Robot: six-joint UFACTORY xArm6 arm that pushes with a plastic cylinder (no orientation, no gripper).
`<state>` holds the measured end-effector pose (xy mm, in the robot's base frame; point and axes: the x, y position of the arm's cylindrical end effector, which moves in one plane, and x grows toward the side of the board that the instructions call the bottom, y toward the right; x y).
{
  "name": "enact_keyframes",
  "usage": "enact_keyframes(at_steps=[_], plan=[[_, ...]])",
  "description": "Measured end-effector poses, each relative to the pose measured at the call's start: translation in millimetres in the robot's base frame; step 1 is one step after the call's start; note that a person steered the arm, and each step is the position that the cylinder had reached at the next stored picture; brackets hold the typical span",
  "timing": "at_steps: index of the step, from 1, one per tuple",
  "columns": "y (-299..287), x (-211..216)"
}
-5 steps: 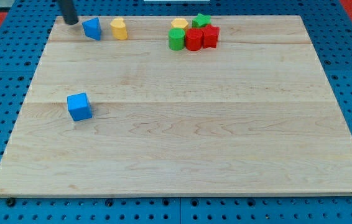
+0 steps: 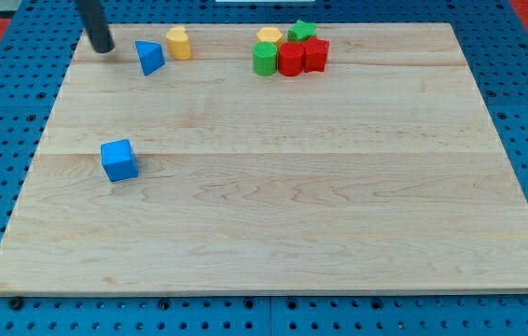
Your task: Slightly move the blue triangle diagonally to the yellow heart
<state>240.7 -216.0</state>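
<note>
The blue triangle (image 2: 149, 57) lies near the view's top left on the wooden board (image 2: 273, 187). The yellow heart (image 2: 179, 42) sits just to its upper right, a small gap apart. My tip (image 2: 103, 48) rests on the board to the left of the blue triangle, a short gap away and not touching it.
A blue cube (image 2: 119, 160) sits at the view's left middle. At the top centre is a cluster: a yellow block (image 2: 269, 36), a green star-like block (image 2: 302, 31), a green cylinder (image 2: 264, 60) and two red blocks (image 2: 290, 60), (image 2: 315, 54).
The blue triangle has shifted down and to the right and turned. My tip has moved slightly down and lies farther from the triangle.
</note>
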Motion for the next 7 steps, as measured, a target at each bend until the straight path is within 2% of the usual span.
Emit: enact_keyframes(at_steps=[1, 2, 4, 5, 6, 7], plan=[[66, -1], [96, 14], [84, 64], [62, 66], [54, 64], [48, 4]])
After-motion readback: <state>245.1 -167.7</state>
